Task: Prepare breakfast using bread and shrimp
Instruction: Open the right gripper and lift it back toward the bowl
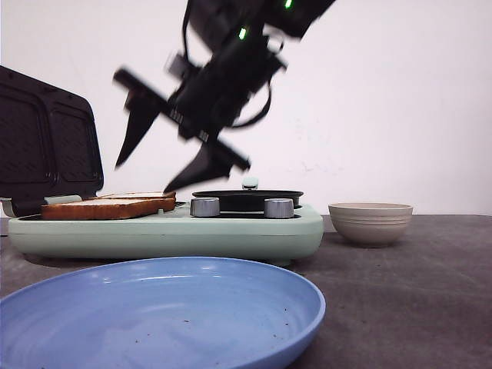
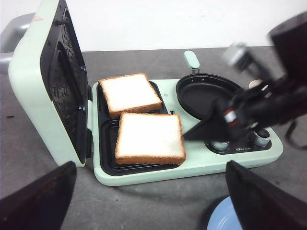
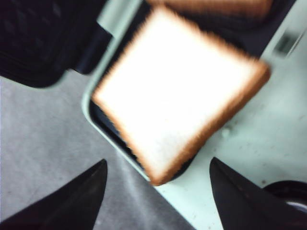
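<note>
The right gripper is hanging blurred above the pale green breakfast maker, fingers spread wide and empty; the left gripper is holding off in front of the appliance, jaws apart too, nothing between them. Two bread slices are lying flat on the dark grill plates, side by side, the lid standing open beside them. A blue plate is sitting nearest the camera; a beige bowl is sitting well apart on the grey table.

Glossy blue glazed plate | matt ribbed beige ceramic bowl | smooth mint-green plastic sandwich maker, brushed-metal knobs | rough-crusted white bread slices | matt grey tabletop
</note>
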`<state>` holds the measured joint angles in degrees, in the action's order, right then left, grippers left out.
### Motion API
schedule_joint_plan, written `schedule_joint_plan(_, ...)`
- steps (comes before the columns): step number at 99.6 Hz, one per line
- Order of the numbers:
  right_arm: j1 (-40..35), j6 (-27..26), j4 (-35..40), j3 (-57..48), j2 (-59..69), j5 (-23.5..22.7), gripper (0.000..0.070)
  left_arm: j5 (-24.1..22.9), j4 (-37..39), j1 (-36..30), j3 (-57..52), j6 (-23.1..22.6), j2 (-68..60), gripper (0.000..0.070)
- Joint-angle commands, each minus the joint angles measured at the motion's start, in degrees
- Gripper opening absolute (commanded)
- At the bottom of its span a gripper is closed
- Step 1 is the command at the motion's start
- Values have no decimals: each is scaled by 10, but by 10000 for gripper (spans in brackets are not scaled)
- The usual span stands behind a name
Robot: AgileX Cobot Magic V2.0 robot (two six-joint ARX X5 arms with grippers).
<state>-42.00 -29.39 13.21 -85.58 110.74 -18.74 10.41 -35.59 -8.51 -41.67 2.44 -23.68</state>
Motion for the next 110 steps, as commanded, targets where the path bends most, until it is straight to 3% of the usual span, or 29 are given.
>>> schedule_joint_plan(1, 1, 40, 6, -16, -23, 15, 418, -2, 5, -1, -3, -3, -2, 553)
schedule_joint_plan(14, 11, 90, 43, -15, -71, 45, 418, -4, 5, -1, -3, -2, -2, 553)
schedule_joint_plan(31, 24, 168, 124, -15, -133, 118, 418, -6, 5, -1, -3, -2, -2, 553)
schedule_joint_plan(56, 55, 202, 217, -10, -193, 128, 416, -6, 8, -1, -3, -2, -2, 553)
schedule_joint_plan(83, 85, 213, 156, 53, -285, 144, 415, -16, 9, -1, -3, -2, -2, 553)
schedule_joint_plan(110, 112, 221, 47, 258, -446, 146, 415, -16, 9, -1, -3, -2, -2, 553)
